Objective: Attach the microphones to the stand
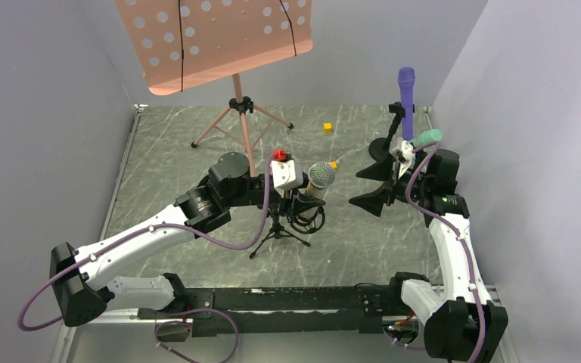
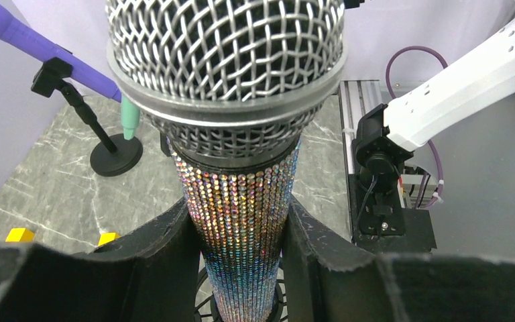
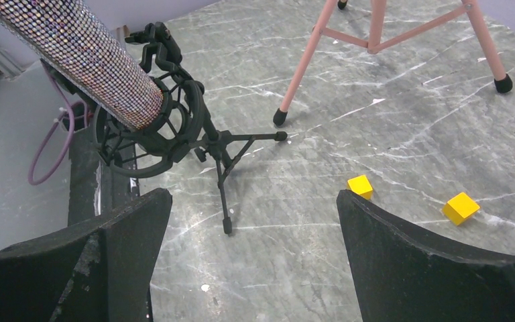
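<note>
The glittery microphone (image 2: pixel 241 221) fills the middle of the left wrist view: its body is covered in rows of tiny silver-pink sequins that flash green and violet, and above a plain silver band sits a rounded silver mesh head (image 2: pixel 224 60). The left gripper (image 2: pixel 240 215) is closed on that body, one black finger pressed against each side just below the head. In the right wrist view, the lower end of the body runs down from the upper left into a black ring-shaped shock mount (image 3: pixel 154 134), which is carried on a small black tripod stand (image 3: pixel 222 171) on the grey marbled table (image 3: pixel 375 282). The right gripper (image 3: pixel 253 201) is spread wide with nothing between its fingers, only bare table. In the top view, at the upper right, the purple microphone (image 1: pixel 406 91) stands upright in a clip on its own black stand. The mint-teal microphone (image 1: pixel 427 138) lies tilted just below it; whether it is clipped to anything cannot be told. Two yellow cubes (image 3: pixel 360 186) sit on the table at the right of the right wrist view. A pink music stand (image 1: pixel 219 38) is at the top of the top view.
</note>
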`<act>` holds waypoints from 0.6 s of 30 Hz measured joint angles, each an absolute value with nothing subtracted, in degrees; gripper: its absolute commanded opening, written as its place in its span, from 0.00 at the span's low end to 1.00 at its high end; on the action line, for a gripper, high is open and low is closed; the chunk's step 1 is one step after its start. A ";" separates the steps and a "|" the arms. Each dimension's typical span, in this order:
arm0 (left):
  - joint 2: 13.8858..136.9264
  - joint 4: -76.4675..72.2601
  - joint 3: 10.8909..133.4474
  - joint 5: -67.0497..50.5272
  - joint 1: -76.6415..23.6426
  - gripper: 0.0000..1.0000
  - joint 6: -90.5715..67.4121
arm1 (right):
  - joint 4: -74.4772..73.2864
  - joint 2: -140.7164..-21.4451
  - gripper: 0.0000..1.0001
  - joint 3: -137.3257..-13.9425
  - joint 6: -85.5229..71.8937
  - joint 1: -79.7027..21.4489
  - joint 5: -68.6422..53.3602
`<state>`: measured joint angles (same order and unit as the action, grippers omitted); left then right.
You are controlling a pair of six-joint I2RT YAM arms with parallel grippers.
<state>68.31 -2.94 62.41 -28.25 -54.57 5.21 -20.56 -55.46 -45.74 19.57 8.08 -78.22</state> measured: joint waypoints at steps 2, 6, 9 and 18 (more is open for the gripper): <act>68.36 -4.25 61.63 -28.25 -54.57 0.00 5.04 | -20.56 -55.46 1.00 -45.74 19.59 8.08 -78.22; 68.45 -5.74 60.73 -28.14 -54.59 0.00 4.99 | -20.56 -55.46 1.00 -45.74 19.64 8.08 -78.19; 68.58 -5.50 60.75 -27.88 -54.59 0.00 5.21 | -20.56 -55.46 1.00 -45.74 19.79 8.08 -78.19; 69.43 -1.43 62.87 -27.09 -54.81 0.00 6.52 | -20.58 -55.57 1.00 -45.74 19.99 8.08 -78.08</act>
